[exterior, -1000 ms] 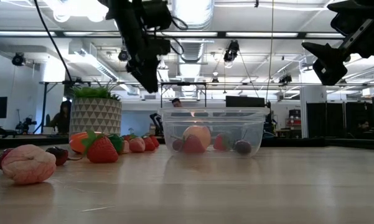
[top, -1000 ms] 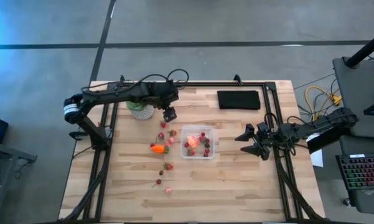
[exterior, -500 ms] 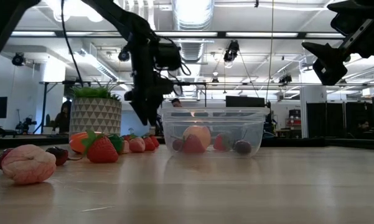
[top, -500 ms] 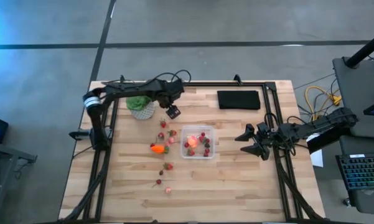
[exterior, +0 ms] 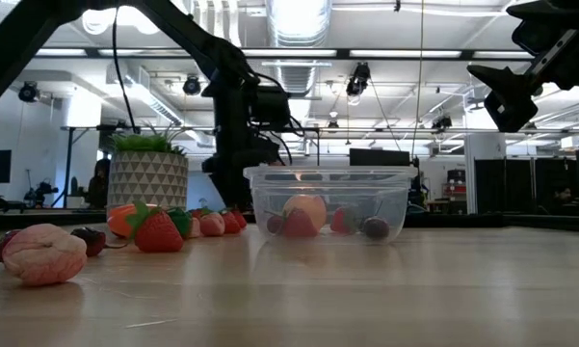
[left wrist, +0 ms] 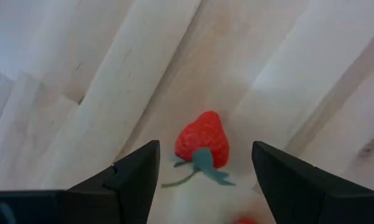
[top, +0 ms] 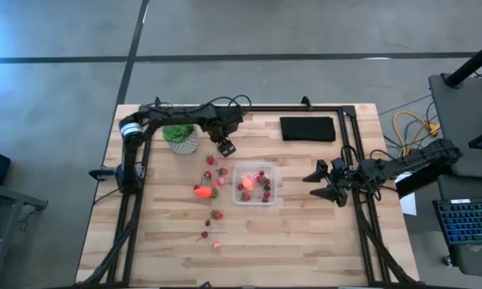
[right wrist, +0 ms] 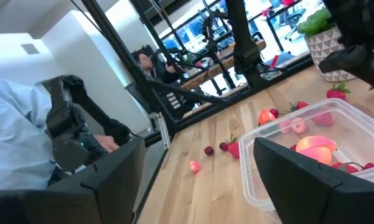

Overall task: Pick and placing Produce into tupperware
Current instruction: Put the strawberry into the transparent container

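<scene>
The clear tupperware (top: 255, 184) (exterior: 329, 203) sits mid-table and holds the pink-red round fruit (top: 246, 183) and several small berries. More red berries and the orange carrot piece (top: 202, 191) lie scattered on the wood to its left. My left gripper (top: 227, 148) (left wrist: 204, 152) is open and low over the table just beyond the tupperware's far-left corner. One strawberry (left wrist: 202, 140) lies on the wood between its fingers, untouched. My right gripper (top: 325, 183) (right wrist: 199, 180) waits open, raised to the right of the tupperware.
A green plant in a pale patterned pot (top: 180, 138) (exterior: 148, 173) stands close to the left arm. A black pad (top: 308, 128) lies near the far edge. A pale pink piece (exterior: 43, 253) lies near the front. A person (right wrist: 25, 118) sits beyond the table.
My left gripper has come down toward the table and shifted slightly toward the tupperware, ending low over a strawberry. The right arm and all the produce have kept still.
</scene>
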Controlling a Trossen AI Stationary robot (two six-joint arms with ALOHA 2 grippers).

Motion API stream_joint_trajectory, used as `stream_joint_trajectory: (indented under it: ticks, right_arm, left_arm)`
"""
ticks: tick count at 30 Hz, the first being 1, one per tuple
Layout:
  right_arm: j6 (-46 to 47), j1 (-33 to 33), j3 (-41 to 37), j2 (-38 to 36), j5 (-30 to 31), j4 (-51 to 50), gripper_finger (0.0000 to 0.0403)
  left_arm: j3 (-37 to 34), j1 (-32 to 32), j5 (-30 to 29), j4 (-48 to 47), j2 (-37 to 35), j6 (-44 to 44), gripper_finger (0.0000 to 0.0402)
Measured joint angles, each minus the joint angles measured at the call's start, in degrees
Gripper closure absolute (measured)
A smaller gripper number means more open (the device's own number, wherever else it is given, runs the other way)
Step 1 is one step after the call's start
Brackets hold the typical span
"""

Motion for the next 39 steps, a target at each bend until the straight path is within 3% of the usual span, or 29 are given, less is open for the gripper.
stream_joint_trajectory:
  ticks: [15, 27, 39]
  right_arm:
    - [0.0, 0.0, 0.0, 0.0, 0.0, 0.0, 0.0111]
    - [0.0, 0.0, 0.0, 0.0, 0.0, 0.0, 0.0106]
    - [0.0, 0.0, 0.0, 0.0, 0.0, 0.0, 0.0104]
  left_arm:
    - [0.0, 0.1, -0.8, 0.3, 1.7, 4.6, 0.0164]
    - [0.0, 0.1, -1.3, 1.6, 1.7, 4.7, 0.025]
    - [-1.6, 0.1, -1.3, 1.6, 1.7, 4.2, 0.026]
